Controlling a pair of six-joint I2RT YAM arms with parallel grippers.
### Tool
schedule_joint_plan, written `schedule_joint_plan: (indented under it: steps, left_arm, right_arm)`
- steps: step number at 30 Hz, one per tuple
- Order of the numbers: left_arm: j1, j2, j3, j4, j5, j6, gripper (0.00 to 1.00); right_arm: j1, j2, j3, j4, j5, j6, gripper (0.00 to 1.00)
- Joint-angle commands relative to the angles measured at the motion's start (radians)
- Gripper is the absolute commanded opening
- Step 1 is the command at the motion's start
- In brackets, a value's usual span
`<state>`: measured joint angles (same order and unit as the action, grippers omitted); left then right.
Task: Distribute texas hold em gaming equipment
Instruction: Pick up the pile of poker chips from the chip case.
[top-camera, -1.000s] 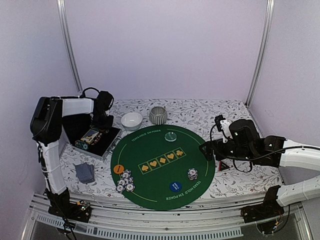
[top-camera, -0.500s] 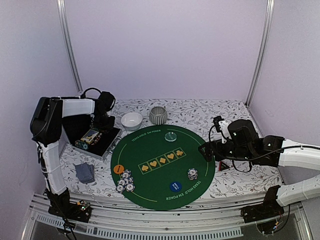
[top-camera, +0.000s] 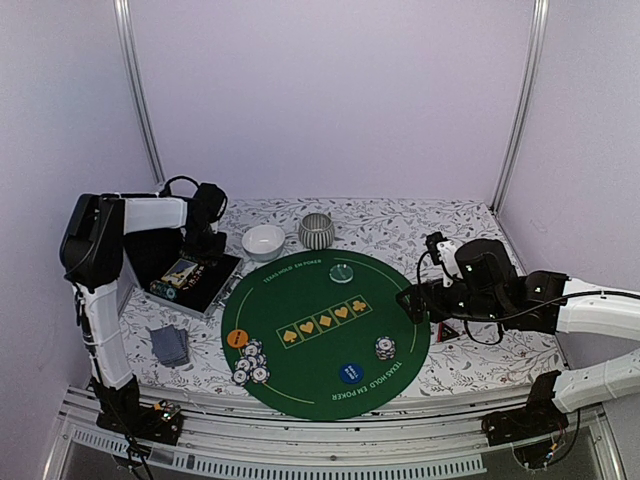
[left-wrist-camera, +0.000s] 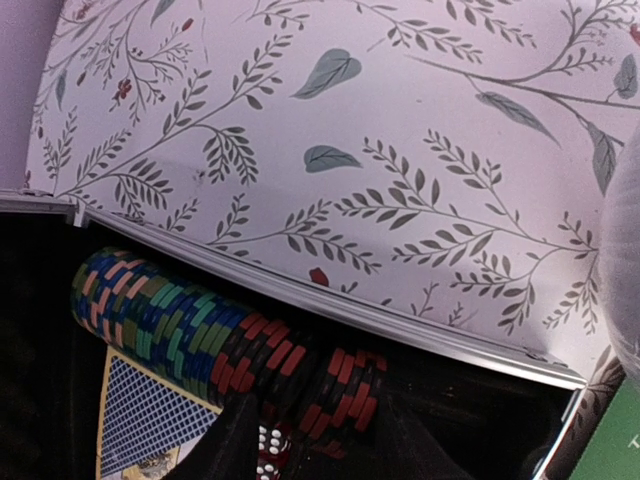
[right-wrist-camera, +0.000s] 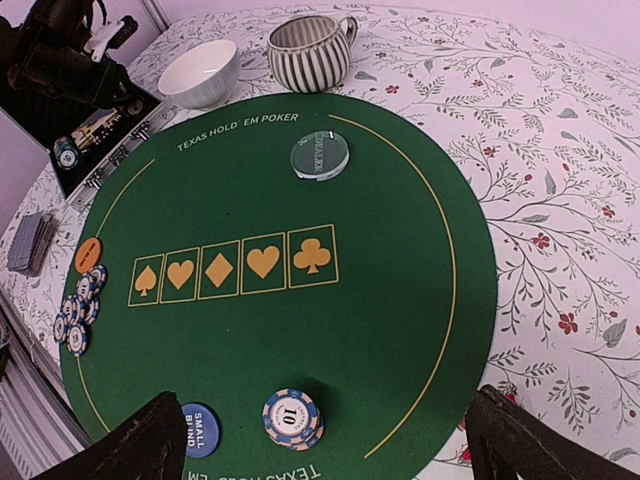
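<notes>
My left gripper (left-wrist-camera: 320, 452) is down in the open black case (top-camera: 190, 272), shut on a short block of black-red poker chips (left-wrist-camera: 345, 385) at the end of a row of blue and green chips (left-wrist-camera: 150, 310). A red die (left-wrist-camera: 265, 445) lies by the left finger. My right gripper (right-wrist-camera: 335, 455) hangs wide open over the near right of the mat, above a blue-white chip stack (right-wrist-camera: 293, 418) and the blue disc (right-wrist-camera: 200, 428). The orange disc (right-wrist-camera: 88, 254), loose chips (right-wrist-camera: 78, 310), pale green disc (right-wrist-camera: 319, 156) and card pile (top-camera: 168, 345) lie apart. The triangle (top-camera: 447, 331) peeks out under the right arm.
The round green mat (top-camera: 300, 300) fills the table's middle. A white bowl (top-camera: 263, 241) and a striped grey bowl (top-camera: 316, 230) stand behind it. The case's metal rim (left-wrist-camera: 400, 325) runs just beyond the chips. A card deck (left-wrist-camera: 150, 420) lies in the case.
The right arm has kept still over the mat's edge. The left arm stays in the case, its jaws barely changed.
</notes>
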<state>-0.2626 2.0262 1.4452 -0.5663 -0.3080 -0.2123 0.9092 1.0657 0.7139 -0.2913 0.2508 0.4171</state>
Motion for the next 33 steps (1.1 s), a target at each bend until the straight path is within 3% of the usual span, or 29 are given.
schedule_joint_plan:
  steps: [1, 13, 33]
  left_arm:
    - [0.017, 0.043, 0.004, -0.035, 0.037, 0.005, 0.41]
    - [0.006, 0.009, -0.033, -0.028, 0.187, -0.007, 0.40]
    - [0.004, -0.013, 0.005, -0.049, 0.036, 0.010, 0.48]
  right_arm:
    - [-0.004, 0.007, 0.030, 0.006, -0.010, -0.012, 0.99]
    - [-0.003, 0.004, 0.022, 0.006, -0.010, -0.009, 0.99]
    - [-0.003, 0.023, 0.035, 0.003, -0.024, -0.009, 0.99]
